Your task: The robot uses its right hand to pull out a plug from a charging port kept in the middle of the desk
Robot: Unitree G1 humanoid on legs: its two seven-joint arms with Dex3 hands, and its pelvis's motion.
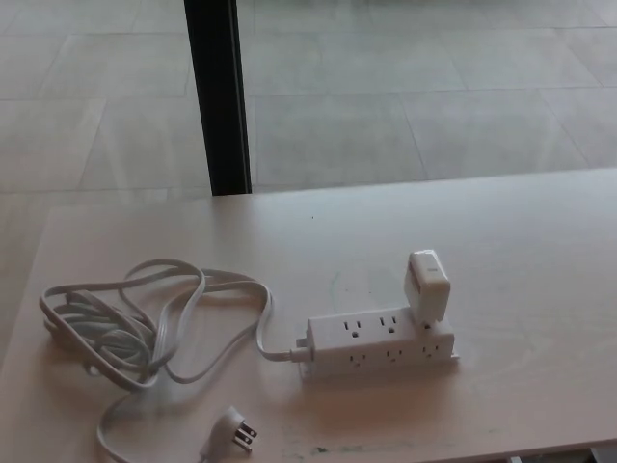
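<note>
The desk (540,241) runs off the right and bottom edges. The white charger plug (428,285) covers the power strip's (381,344) far-right top outlet, its prongs hidden. The black post (218,96) is cut off at the top. Markings on the strip are too blurred to read.

A pale, light-wood table (540,241) fills the lower half of the view, its far edge running slightly uphill toward the right. Beyond it lies a floor (434,87) of large light grey tiles with thin darker joints. A black upright post (218,96), perhaps a window or door frame, rises from behind the table's edge. The light is soft and even, with a washed, hazy look.
</note>
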